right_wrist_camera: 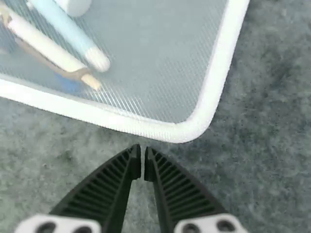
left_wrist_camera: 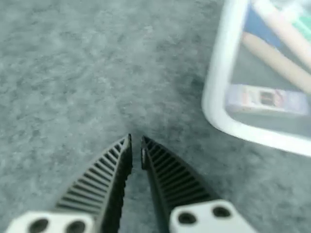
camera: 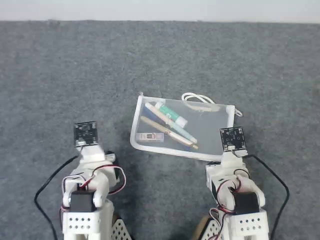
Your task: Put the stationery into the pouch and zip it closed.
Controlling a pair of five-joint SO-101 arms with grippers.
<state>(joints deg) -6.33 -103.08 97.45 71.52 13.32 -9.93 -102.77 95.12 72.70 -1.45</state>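
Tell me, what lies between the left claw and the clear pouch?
Just bare grey carpet between left gripper and clear white-edged pouch, in the left wrist view.

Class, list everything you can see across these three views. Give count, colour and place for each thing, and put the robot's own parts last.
table cover: one, grey, under everything
pouch: one, clear with white edging, flat on the cover, just beyond the right arm
pens: three as far as I can tell, green-white, pale blue and tan, slanted inside the pouch
small flat item: one, pale, inside the pouch at the corner nearest the left arm
cord: one, white, looped at the pouch's far edge
left gripper: one, black fingers shut, over bare cover beside the pouch
right gripper: one, black fingers shut, just short of a pouch corner
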